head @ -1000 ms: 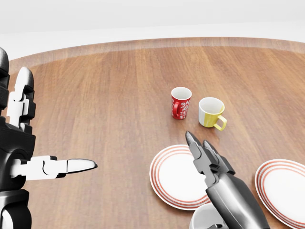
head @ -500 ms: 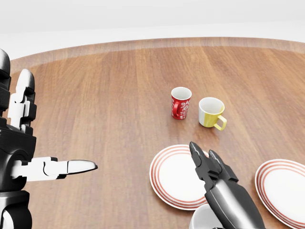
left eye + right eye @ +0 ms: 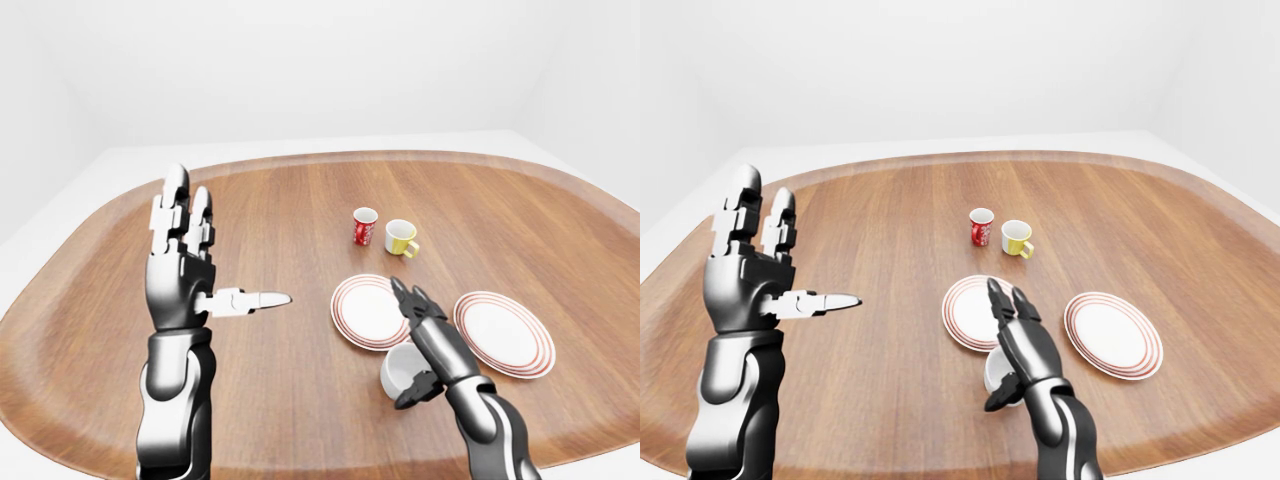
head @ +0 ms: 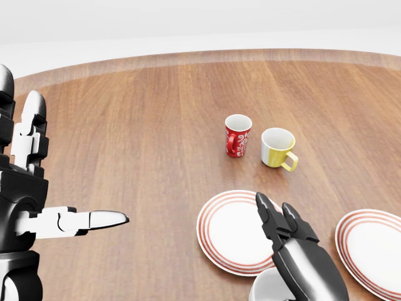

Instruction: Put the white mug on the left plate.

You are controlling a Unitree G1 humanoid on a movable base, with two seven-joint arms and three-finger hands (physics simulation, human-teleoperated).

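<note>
1. Left-eye view. The right hand (image 3: 428, 345) is reaching over the white mug (image 3: 402, 368), which is standing on the table (image 3: 300, 200) just near of the left plate (image 3: 368, 311). Its two long fingers are pointing out flat across the mug's far side while the thumb is curling down at the mug's near right; the fingers are standing open about the mug and are not gripping it. The left hand (image 3: 185, 262) is being held upright well to the left, fingers spread and thumb pointing right, holding nothing.

2. Head view. Compared with the frames a second and half a second earlier, the right hand's fingertips (image 4: 263, 204) are sitting nearer and slightly further right over the plate, so the hand is drawing back toward the mug (image 4: 266, 288), only whose rim is showing at the bottom edge. Judged from this, the grasp is being prepared; the lift onto the plate is not yet done. The red mug (image 4: 237, 135) and yellow mug (image 4: 277, 148) are standing far of the plate, unmoved.

3. Right-eye view. The wooden table is showing a rounded rim, with the right plate (image 3: 1112, 334) lying apart from the left one. Plain white walls (image 3: 940, 70) are enclosing the room.
</note>
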